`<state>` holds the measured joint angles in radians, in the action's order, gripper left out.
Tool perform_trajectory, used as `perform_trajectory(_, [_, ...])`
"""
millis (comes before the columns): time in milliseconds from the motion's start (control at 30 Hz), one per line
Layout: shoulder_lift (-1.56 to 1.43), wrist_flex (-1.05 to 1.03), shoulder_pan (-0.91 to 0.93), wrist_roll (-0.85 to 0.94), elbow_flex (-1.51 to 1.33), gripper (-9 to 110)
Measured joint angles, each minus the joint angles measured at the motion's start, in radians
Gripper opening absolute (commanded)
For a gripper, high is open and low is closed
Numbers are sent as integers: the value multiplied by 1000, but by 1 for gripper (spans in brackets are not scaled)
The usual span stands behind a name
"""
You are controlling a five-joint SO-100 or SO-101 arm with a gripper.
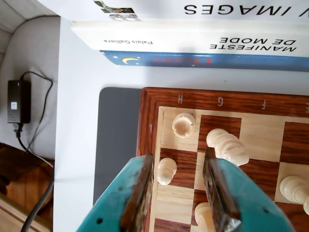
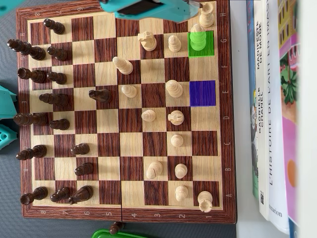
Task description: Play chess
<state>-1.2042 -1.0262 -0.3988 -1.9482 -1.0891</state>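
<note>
In the overhead view the wooden chessboard point(image 2: 225, 163) has dark pieces point(image 2: 37, 75) on its left side and white pieces point(image 2: 174, 88) on its right. One square is tinted green point(image 2: 210, 49) under a tall white piece point(image 2: 198, 35). Another square, tinted blue point(image 2: 202, 93), holds nothing. My teal gripper point(image 2: 187, 10) reaches over the board's top edge. In the wrist view my gripper point(image 1: 178, 157) is open astride a white pawn point(image 1: 167, 170), which stands close to the left finger point(image 1: 140, 188). Beyond it are a white rook point(image 1: 184, 124) in the corner and the tall white piece point(image 1: 227, 145).
Books point(image 2: 270, 114) lie along the board's right side in the overhead view, and the same books point(image 1: 193, 41) lie stacked beyond the board in the wrist view. A grey mat point(image 1: 116, 140) lies under the board. A black power adapter point(image 1: 18, 101) with its cable sits off the table. A green object point(image 2: 116, 233) lies at the bottom edge.
</note>
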Motion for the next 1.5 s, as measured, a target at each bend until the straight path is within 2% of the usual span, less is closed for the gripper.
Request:
perform_trajectory(433, [133, 0, 2, 0, 103, 16])
perform_trajectory(1500, [219, 32, 6, 0, 133, 16])
